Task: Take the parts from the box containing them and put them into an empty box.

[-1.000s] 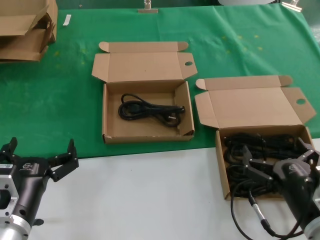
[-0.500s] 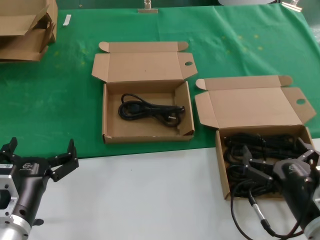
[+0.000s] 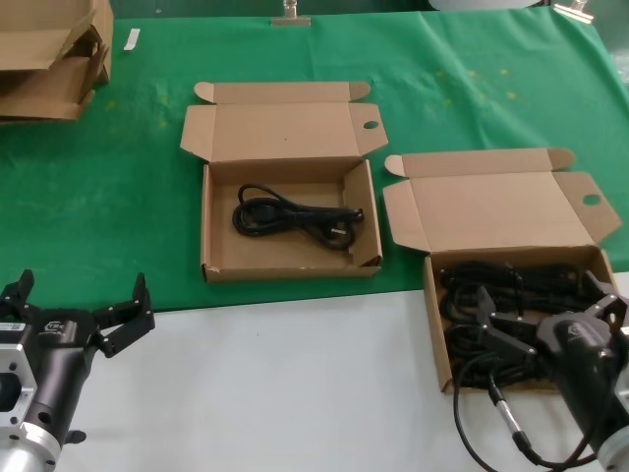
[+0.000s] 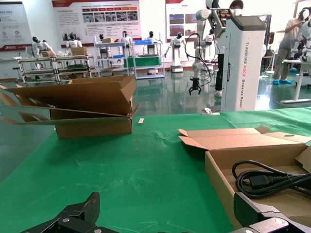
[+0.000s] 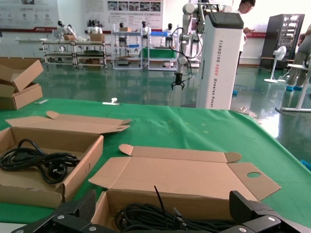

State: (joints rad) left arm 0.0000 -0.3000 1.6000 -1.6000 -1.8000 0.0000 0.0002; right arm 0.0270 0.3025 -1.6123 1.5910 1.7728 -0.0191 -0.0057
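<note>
The box containing the parts (image 3: 433,324) stands open at the right on the white table edge, its lid (image 3: 501,211) folded back. Several black power cords (image 3: 511,285) lie coiled in it; they also show in the right wrist view (image 5: 160,218). My right gripper (image 3: 545,305) is open just above these cords, touching none (image 5: 164,199). The other box (image 3: 211,236) stands open at the centre of the green cloth with one cord (image 3: 295,216) inside. My left gripper (image 3: 84,290) is open and empty over the white table at the lower left (image 4: 167,204).
Open cardboard boxes (image 3: 49,59) are stacked at the far left corner. A thin black wire with a metal connector (image 3: 501,403) hangs from my right arm. The green cloth (image 3: 118,197) covers the far part of the table, the white surface (image 3: 295,383) the near part.
</note>
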